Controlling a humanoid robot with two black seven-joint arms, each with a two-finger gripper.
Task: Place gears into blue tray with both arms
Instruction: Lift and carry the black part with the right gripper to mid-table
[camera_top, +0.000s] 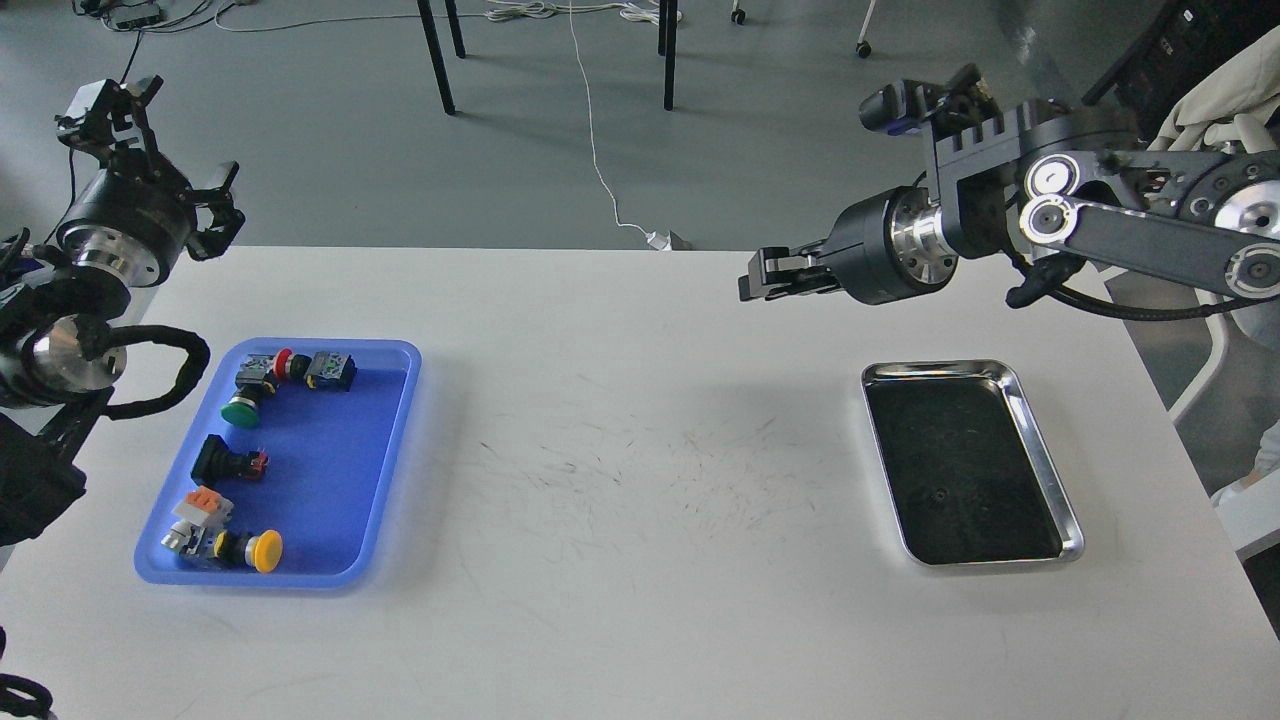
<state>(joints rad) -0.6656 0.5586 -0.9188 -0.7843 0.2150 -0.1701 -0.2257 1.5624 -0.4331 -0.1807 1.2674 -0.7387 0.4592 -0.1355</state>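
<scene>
Both arms raised off blue tray (395, 440): L gripper (130, 110) fingers spread, empty; R gripper (765, 275) fingers closed. Probably staged pre-pick.

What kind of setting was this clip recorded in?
Probably a robotics lab or workshop: a white worktable on a grey floor with loose cables, a blue tray of push-button switches and a silver metal tray.

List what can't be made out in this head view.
- Gears: none clearly seen; the silver tray has a dark reflective floor, with one speck too small to identify.
- Left tool: dark, fingers indistinct.
- Both arms: cut off by the frame edges.
</scene>
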